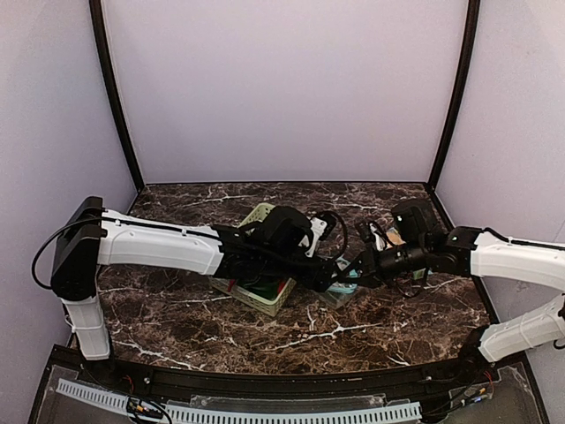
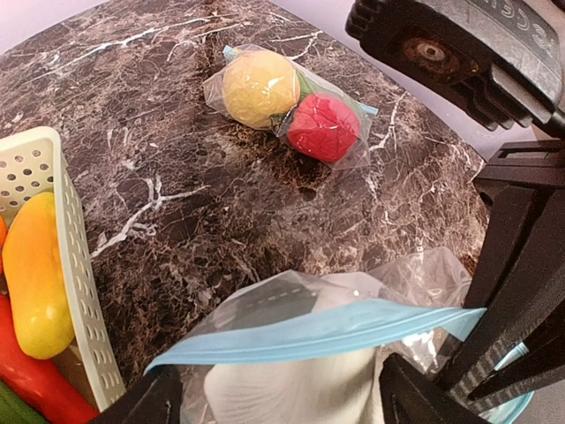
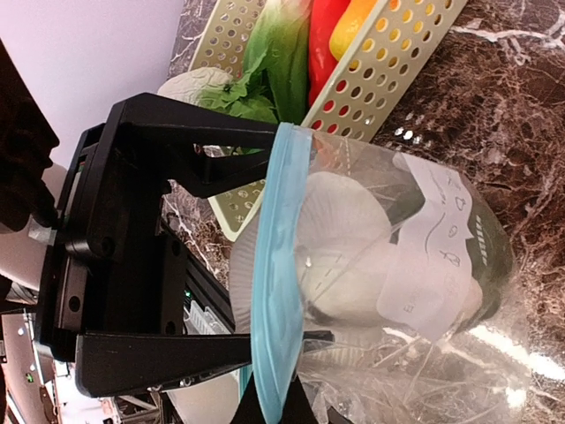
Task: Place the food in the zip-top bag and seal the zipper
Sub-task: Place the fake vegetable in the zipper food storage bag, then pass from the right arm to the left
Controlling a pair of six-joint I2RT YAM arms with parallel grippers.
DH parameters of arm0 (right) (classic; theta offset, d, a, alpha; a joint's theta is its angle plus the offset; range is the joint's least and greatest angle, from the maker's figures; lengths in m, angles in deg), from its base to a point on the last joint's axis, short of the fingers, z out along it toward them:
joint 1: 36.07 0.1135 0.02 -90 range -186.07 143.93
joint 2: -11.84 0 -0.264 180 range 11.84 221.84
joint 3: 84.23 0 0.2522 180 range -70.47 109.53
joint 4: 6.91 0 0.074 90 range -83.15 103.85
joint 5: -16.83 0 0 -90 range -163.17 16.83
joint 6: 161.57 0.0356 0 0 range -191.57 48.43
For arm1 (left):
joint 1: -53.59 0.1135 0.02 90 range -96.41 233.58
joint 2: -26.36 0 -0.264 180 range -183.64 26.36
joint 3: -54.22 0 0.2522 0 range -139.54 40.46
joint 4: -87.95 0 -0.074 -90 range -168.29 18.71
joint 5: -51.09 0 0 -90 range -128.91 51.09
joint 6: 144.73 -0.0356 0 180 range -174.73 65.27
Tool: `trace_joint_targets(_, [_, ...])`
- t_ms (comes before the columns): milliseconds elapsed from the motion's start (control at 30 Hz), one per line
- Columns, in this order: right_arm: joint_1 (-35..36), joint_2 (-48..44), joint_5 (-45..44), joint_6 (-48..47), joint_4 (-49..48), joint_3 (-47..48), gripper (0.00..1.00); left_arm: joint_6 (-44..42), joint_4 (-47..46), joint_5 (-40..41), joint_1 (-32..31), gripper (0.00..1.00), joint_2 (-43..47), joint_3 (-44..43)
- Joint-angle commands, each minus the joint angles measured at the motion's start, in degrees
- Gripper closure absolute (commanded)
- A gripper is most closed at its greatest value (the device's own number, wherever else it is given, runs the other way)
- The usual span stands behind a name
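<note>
A clear zip-top bag (image 2: 415, 274) with a blue zipper strip (image 3: 275, 265) lies beside the basket, mouth toward my left arm. A white radish (image 3: 340, 252) sits in the bag's mouth. My left gripper (image 2: 282, 397) is open, its fingers either side of the radish, with a small gap on one side. My right gripper (image 3: 274, 415) is shut on the zipper strip and holds the mouth up. In the top view both grippers, left (image 1: 332, 276) and right (image 1: 355, 270), meet over the bag (image 1: 340, 295). More food lies in the basket: leafy greens (image 3: 274, 62), a red chilli (image 3: 325, 35) and a yellow piece (image 2: 35, 274).
The pale green lattice basket (image 2: 75, 265) stands just left of the bag, close under my left arm. A second clear bag (image 2: 349, 102) holding a yellow fruit (image 2: 259, 87) and a red apple (image 2: 323, 126) lies farther back on the marble table (image 2: 177, 159).
</note>
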Motion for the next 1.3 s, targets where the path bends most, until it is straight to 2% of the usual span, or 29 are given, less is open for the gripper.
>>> trace_joint_targets(0, [-2.15,-0.28,-3.35,-0.6,-1.7,-0.49,1.0,-2.85,-1.19,-9.83,-1.81,0.19,10.0,1.96])
trace_joint_targets(200, [-2.99,-0.74,-2.87,-1.37,-1.12,-0.29,1.0,-3.69,2.42,-11.9,-0.43,0.08,17.66,7.12])
trace_joint_targets(500, [-3.45,-1.51,-1.4,-2.65,-0.4,0.46,1.0,-4.09,-1.9,-19.13,4.87,0.07,24.95,20.46])
trace_joint_targets(700, [-3.63,-2.01,0.35,-4.23,1.25,1.94,1.0,-10.2,-3.39,-22.8,8.11,0.19,24.18,23.36])
trace_joint_targets(800, [-3.64,-1.97,0.83,-4.9,2.25,2.58,1.0,-13.36,-2.66,-22.27,8.36,0.23,22.12,22.16])
trace_joint_targets(900, [-3.74,-1.92,1.33,-5.33,2.76,2.74,1.0,-16.79,-1.35,-22.08,8.3,0.35,19.03,19.24])
trace_joint_targets(967, [-3.73,-1.88,1.39,-5.29,2.81,2.72,1.0,-18.47,-0.96,-22.3,8.31,0.38,17.04,17.41])
trace_joint_targets(1267, [-3.81,-1.66,1.55,-5.67,3.25,3.14,1.0,-24.35,3.91,-22.58,7.7,0.46,11.27,11.52])
